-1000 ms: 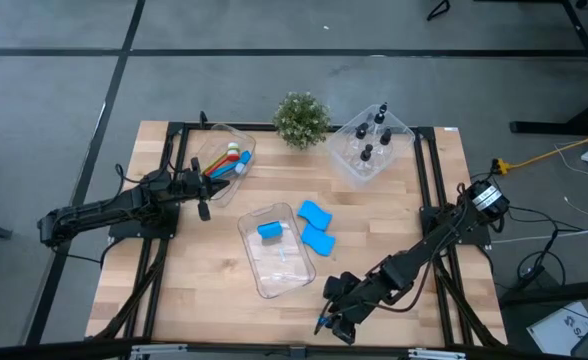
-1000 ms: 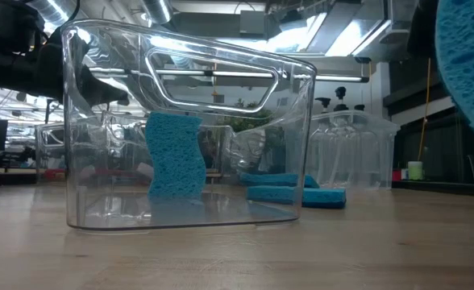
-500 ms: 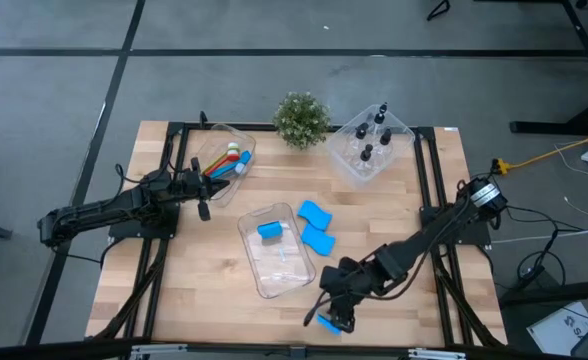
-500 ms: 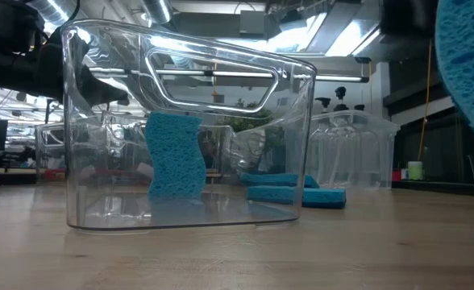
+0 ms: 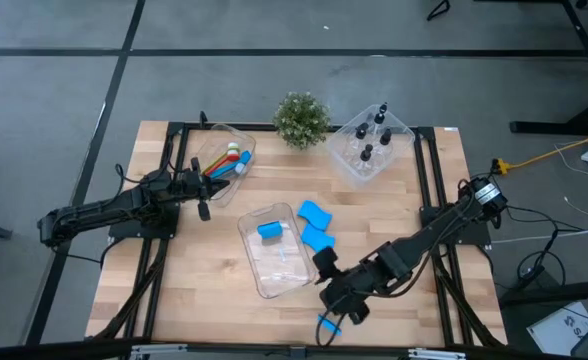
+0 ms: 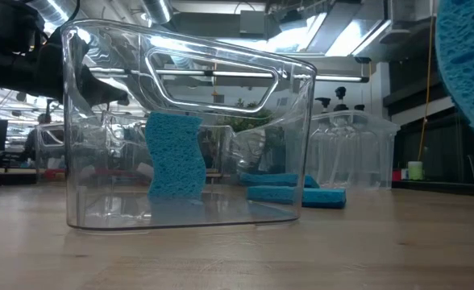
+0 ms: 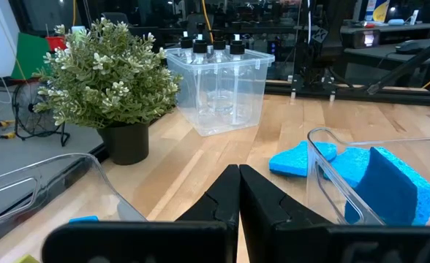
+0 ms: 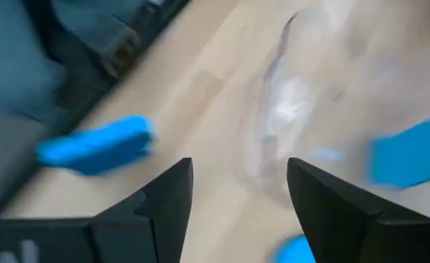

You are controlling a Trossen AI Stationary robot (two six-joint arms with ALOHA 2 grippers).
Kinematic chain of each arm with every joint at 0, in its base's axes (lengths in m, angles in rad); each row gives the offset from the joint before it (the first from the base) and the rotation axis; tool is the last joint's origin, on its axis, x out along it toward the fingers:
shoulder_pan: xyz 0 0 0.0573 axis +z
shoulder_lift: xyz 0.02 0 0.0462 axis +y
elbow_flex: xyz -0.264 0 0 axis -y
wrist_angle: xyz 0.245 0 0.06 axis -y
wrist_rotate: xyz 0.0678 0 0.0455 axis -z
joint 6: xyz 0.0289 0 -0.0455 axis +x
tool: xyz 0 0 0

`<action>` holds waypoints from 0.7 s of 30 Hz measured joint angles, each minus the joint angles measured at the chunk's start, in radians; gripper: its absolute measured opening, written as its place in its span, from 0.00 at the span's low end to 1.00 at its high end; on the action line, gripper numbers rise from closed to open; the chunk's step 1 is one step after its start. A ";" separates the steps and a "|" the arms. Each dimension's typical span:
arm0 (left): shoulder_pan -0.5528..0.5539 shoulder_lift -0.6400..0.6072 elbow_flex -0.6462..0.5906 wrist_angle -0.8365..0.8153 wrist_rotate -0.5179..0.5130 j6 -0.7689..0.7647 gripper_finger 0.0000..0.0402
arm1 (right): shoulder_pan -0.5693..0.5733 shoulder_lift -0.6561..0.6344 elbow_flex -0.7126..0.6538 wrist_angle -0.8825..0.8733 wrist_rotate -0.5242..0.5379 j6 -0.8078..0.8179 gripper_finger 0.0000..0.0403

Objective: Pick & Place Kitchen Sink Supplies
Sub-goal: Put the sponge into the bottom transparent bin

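Note:
My right gripper (image 5: 329, 272) (image 8: 238, 212) is open, just off the near right corner of the centre clear bin (image 5: 274, 252) (image 6: 189, 129), touching nothing. One blue sponge piece (image 5: 329, 322) (image 8: 98, 146) (image 6: 467, 64) stands on edge on the table at the near edge, in front of that gripper. Another sponge (image 5: 269, 230) (image 6: 172, 157) stands on edge inside the centre bin. Two more sponges (image 5: 317, 225) (image 7: 303, 157) lie flat beside the bin's right wall. My left gripper (image 5: 202, 197) (image 7: 238, 197) is shut and hangs beside the brush bin (image 5: 224, 155), where the coloured brushes (image 5: 229, 160) lean.
A potted plant (image 5: 301, 118) (image 7: 105, 80) stands at the far edge. To its right is a clear bin (image 5: 371, 145) (image 7: 219, 88) holding several black-capped bottles. Bare wood lies to the left of and in front of the centre bin.
My right gripper has moved from the near edge toward the far side, up to the centre bin's near right corner. The sponge at the near edge has stayed where it was, now in front of the gripper.

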 joint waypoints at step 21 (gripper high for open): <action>0.000 0.000 0.000 0.000 0.000 0.000 0.00 | 0.005 0.000 0.000 0.531 -0.127 -0.326 0.55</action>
